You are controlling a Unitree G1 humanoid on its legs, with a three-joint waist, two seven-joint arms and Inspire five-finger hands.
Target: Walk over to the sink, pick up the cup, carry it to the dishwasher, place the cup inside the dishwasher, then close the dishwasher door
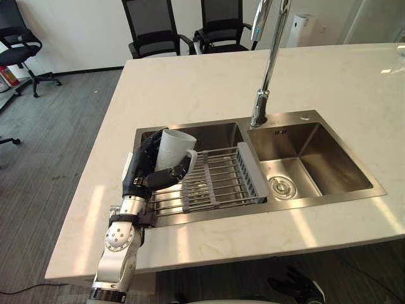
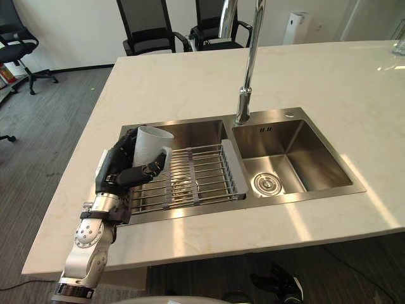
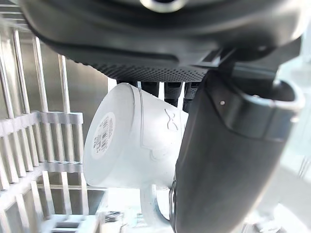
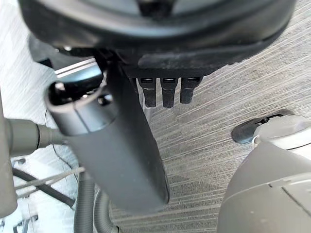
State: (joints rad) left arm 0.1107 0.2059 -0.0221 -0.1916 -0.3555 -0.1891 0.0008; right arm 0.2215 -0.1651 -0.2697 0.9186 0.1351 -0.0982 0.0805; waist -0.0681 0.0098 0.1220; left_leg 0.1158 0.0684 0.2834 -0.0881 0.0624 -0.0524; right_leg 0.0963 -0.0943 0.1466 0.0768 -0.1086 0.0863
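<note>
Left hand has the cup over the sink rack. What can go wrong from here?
1. The cup sits tilted in the left hand. Its smooth sides could slip once the robot walks.
2. The cup's handle faces the drying rack from close by and may catch the wires on the lift.
3. When the arm pulls back, the cup could knock the front rim of the sink.

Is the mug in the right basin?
No, the left hand holds the white mug at the wire rack over the left basin.
</note>
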